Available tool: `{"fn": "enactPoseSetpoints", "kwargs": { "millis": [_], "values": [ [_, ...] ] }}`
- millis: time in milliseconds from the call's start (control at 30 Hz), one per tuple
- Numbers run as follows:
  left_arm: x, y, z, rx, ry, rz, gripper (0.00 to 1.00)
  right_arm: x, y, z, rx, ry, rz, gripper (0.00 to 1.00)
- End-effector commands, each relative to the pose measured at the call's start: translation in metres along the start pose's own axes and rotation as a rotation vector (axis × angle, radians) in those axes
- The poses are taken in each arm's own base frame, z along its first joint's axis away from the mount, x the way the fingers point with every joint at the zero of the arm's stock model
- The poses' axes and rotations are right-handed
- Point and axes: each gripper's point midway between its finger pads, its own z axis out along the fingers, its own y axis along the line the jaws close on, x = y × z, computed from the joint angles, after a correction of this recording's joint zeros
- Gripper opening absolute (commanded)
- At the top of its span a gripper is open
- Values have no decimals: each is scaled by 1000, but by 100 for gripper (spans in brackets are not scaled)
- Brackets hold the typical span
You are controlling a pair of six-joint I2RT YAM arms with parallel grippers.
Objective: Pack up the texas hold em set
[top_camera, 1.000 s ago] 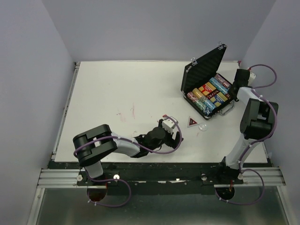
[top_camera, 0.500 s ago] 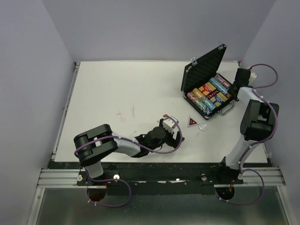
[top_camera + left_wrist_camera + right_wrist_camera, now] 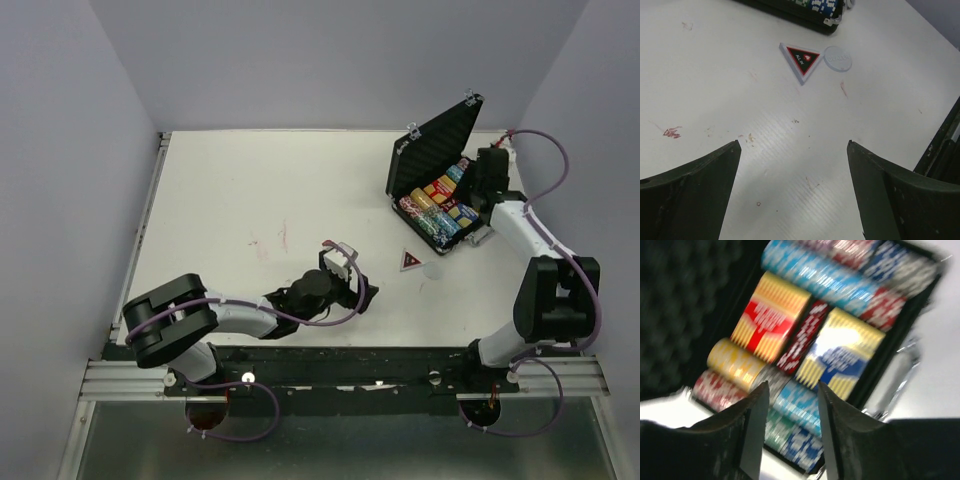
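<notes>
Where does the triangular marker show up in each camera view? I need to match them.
Top external: triangular marker lies on the table, right of centre, just in front of the open case.
Left wrist: upper centre, beside the clear disc.
Right wrist: not in it.
Shared landmark: the case, in all three views.

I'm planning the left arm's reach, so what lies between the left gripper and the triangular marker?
Nothing: the left wrist view shows only bare, faintly smudged table between the left gripper and the triangular marker. The clear disc sits beside it.
</notes>
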Motion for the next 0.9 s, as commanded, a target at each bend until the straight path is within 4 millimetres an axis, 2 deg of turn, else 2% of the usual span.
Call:
{"fn": "enactPoseSetpoints", "kwargs": {
  "millis": [0, 167, 300, 367, 500, 867],
  "values": [
    [-6, 15, -13, -73, -14, -3, 96, 68, 30, -33, -80, 177, -118, 55],
    [-4, 20, -19, -83, -30, -7, 96, 117, 60, -60, -174, 273, -183, 68],
    [-1, 20, -16, -85, -17, -1, 96, 158, 65, -66, -175, 375, -232, 72],
    [-1, 19, -16, -84, -15, 0, 96, 172, 66, -67, -171, 398, -260, 75],
    [-1, 19, -17, -86, -16, 0, 96, 185, 64, -67, -152, 420, -275, 80],
    [1, 16, -13, -85, -3, 13, 96, 211, 48, -65, -94, 480, -273, 81]
  ]
}}
